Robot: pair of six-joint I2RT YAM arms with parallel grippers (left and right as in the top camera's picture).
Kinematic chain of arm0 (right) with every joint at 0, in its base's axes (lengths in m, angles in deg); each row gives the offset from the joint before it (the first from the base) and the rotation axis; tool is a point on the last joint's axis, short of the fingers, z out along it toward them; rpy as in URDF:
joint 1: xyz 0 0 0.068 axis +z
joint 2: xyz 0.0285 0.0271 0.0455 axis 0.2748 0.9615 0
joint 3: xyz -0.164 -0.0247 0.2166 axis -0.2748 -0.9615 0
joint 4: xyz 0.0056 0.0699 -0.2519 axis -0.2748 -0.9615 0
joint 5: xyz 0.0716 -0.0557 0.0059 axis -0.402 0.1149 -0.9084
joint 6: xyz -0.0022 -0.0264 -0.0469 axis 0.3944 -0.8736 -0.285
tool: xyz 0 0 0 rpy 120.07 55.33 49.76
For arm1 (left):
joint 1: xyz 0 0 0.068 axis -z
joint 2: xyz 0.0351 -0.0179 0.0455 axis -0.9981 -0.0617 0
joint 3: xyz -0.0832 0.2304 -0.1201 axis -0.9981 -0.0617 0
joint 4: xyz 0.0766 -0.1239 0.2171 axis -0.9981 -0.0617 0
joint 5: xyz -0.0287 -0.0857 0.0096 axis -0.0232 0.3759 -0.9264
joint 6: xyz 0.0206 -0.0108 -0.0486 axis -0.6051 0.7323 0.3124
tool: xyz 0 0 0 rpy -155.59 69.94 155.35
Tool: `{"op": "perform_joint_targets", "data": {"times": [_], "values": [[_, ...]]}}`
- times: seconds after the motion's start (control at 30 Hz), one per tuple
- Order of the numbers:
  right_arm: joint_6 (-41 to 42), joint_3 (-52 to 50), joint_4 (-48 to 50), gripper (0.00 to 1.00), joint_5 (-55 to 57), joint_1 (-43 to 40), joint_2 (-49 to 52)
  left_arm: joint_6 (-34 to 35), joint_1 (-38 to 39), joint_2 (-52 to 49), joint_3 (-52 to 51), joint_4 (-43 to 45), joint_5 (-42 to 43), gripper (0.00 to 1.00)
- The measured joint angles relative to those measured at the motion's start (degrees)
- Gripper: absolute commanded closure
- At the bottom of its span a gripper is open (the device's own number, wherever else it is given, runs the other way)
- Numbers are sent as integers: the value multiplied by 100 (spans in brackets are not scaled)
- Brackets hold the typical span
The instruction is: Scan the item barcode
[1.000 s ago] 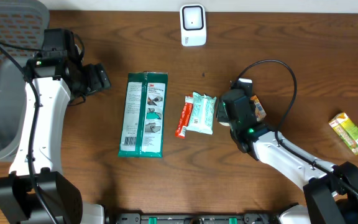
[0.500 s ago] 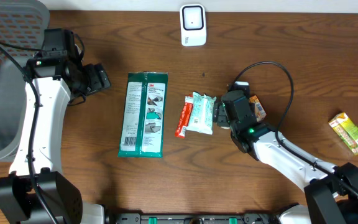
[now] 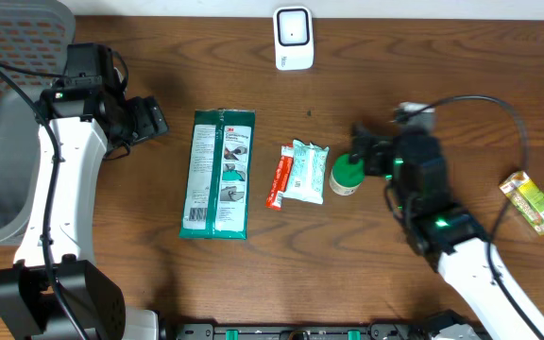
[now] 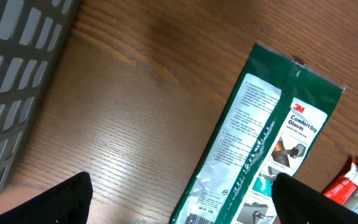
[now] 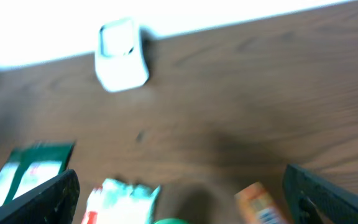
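The left claw [image 3: 147, 121] is hovering over the brown wooden bench [image 3: 442, 76] beside the grey mesh basket [image 3: 8, 123]. Its wrist camera is showing both dark fingers [image 4: 55, 199] at the lower corners of the view, spread wide with nothing between them. That view alone is making the print on the long green plastic glove pack [image 3: 217, 175] legible, which the overhead view is rendering too small to read. The right claw [image 3: 362, 151] is standing just beside the small green-capped bottle [image 3: 348, 175], which is resting on the bench against the right edge of the pale teal wipes packet [image 3: 307, 172], with a red sachet [image 3: 279, 179] on the packet's far side. The overhead view is not resolving the spread of this claw. The right wrist view, though blurred, is showing its tips far apart and gripping nothing, with an orange label and a sliver of green at the bottom edge. The white box-shaped scanner [image 3: 293, 38] is sitting at the far edge of the bench, well apart from the bottle. Only the overhead view is showing the yellow-green carton [image 3: 532, 200] at the far right.
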Motion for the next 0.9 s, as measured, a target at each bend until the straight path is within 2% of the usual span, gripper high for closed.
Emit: {"op": "perform_joint_targets", "data": {"times": [0.2,0.43,0.53,0.9], "values": [[-111,0,-494,1,20,-647,-129,0,0,0,0,-2,0,8],[-107,-2,-1637,1,-48,-684,-129,0,0,0,0,2,0,8],[66,-2,-2068,1,-448,-684,-116,0,0,0,0,2,0,8],[256,-4,-2020,1,-1099,-684,-63,0,0,0,0,2,0,8]]}}
